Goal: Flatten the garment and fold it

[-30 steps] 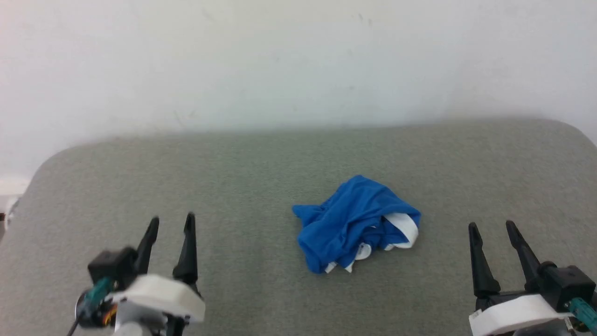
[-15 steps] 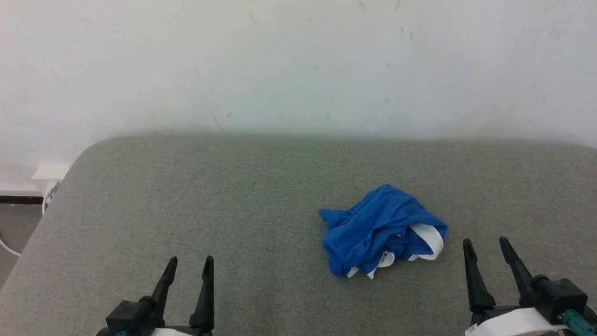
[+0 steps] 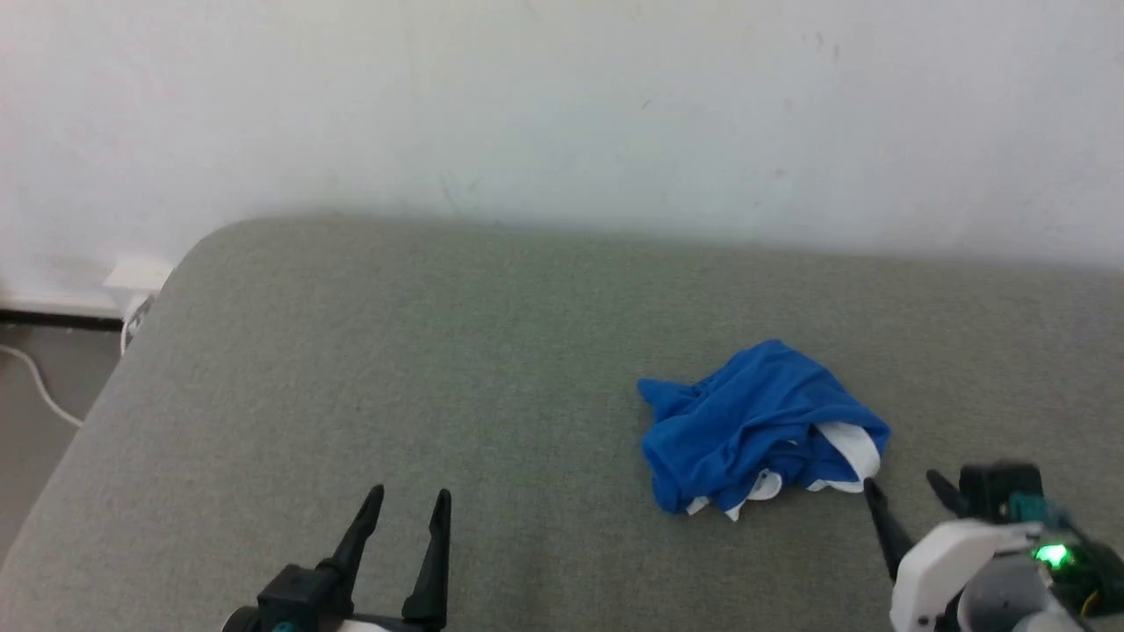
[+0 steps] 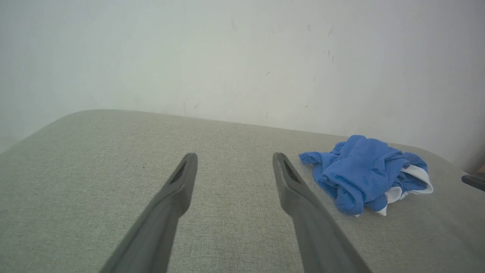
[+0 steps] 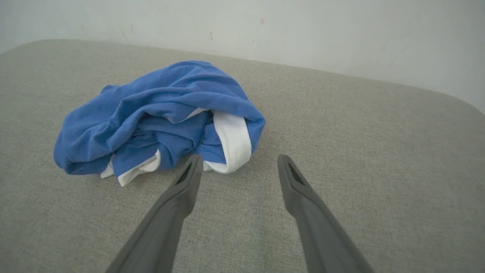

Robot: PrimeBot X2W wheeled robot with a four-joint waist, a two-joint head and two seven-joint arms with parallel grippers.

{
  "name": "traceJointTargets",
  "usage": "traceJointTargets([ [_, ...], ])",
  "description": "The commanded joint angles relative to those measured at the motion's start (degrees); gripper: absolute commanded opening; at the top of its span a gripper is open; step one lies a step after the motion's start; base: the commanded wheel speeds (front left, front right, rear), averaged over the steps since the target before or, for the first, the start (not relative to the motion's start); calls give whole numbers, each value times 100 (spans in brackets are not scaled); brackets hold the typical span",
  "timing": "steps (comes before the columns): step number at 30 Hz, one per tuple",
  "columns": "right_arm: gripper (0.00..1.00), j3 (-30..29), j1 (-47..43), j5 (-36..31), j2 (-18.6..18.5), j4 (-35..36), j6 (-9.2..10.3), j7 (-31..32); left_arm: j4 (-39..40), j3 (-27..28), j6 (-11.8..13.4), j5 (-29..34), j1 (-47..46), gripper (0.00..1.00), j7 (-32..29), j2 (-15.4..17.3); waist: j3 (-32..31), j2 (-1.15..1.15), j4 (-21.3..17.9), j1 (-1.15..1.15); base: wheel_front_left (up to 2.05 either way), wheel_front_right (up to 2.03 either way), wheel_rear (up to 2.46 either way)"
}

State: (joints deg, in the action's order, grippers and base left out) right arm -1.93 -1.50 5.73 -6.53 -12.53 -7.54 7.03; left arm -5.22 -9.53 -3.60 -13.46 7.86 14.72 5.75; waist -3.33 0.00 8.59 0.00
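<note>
Clearly soft and light, the garment (image 3: pixel 760 421) lies as a crumpled blue heap on the grey pad (image 3: pixel 395 351), right of its middle and well in from the edges in view. It should sag and slide over itself when lifted, though 1 pinch would likely raise the whole piece; nothing about it looks fragile. The white band (image 5: pixel 233 140) curling out at its near right side looks the firmest place to grip, with the white trim (image 5: pixel 132 172) along the near edge as a 2nd hold for spreading. The right gripper (image 3: pixel 901 481) is spread wide and empty, the fingertip nearer the heap just beside that band; whether it touches, I cannot tell. The left gripper (image 3: pixel 410 491) is also spread and empty, well apart from the heap. Bare pad lies all around, most of it leftward, enough to lay the cloth flat. The wall (image 3: pixel 562 105) backs the far edge, and the left edge drops to the floor (image 3: pixel 35 412).
</note>
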Motion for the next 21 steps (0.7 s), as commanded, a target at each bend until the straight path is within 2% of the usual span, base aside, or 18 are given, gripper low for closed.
traceJointTargets([
  [1, 100, 15, 183, 57, -80, -40, 5, 133, -21, 16, -53, 38, -88, 100, 28, -32, 231, 0, 239, 0, 0, 0, 0],
  [7, 100, 63, 883, 322, -525, -558, 5, 1056, -136, 36, -166, 135, -300, 100, 28, -159, 616, 0, 628, 0, 0, 0, 0],
  [9, 100, 80, 1041, 291, -673, -776, 5, 1175, -183, 31, -196, 159, -344, 100, 28, -189, 711, 0, 747, 0, 0, 0, 0],
  [15, 100, 165, 1360, 361, -756, -1334, 5, 1100, -262, 43, -254, 186, -429, 100, 28, -249, 862, 0, 932, 0, 0, 0, 0],
  [16, 84, 190, 1386, 370, -755, -1417, 5, 1057, -274, 36, -262, 194, -437, 100, 28, -255, 870, 0, 942, 0, 0, 0, 0],
  [17, 31, 207, 1409, 382, -753, -1495, 5, 1004, -284, 35, -269, 198, -442, 100, 28, -260, 870, 0, 944, 0, 0, 0, 0],
  [18, 0, 201, 1431, 367, -760, -1559, 5, 926, -294, 39, -274, 199, -442, 100, 28, -264, 861, 0, 939, 0, 0, 0, 0],
  [21, 0, -13, 1493, 204, -794, -1681, 5, 576, -330, 58, -286, 202, -424, 100, 28, -274, 801, 0, 886, 0, 0, 0, 0],
])
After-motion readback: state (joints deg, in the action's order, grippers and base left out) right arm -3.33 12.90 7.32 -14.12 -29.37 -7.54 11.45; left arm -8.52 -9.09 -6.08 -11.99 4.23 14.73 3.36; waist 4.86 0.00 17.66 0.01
